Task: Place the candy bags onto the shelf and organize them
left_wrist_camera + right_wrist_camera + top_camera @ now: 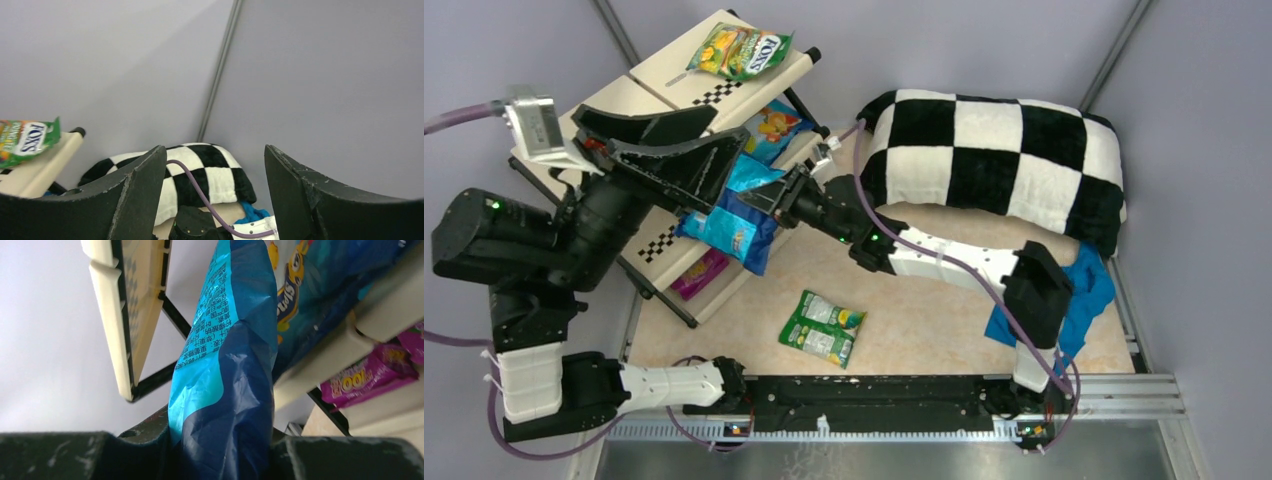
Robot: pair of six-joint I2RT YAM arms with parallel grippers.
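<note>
The desk under my arms is the widest thing here. The shelf stands slanted to the left of my right hand, with my left arm hung over its tiers. To the right of that hand lies the checkered pillow, well apart from the shelf. Back by my right elbow a blue cloth is crumpled just beside the pillow's near corner. My right hand is closed tight on a blue candy bag at the front edge of the middle tier. The bag sticks out ahead of my fingers, between the cream panel of the tier above and the rail of the middle tier. Crowding the space ahead of it are a second blue bag with yellow figures, already lying on that tier, and a third blue bag just to the near left, overhanging the tier's front edge. My left hand hovers well above my right one, up at the level of the top tier, its fingers spread wide with nothing between them. Past it sits the FOX'S bag on the top tier. A magenta bag lies on the lowest tier, below both hands. The green-white bag lies flat on the desk, nearer to me than my right hand and apart from everything. A purple cable loops along my right forearm.
</note>
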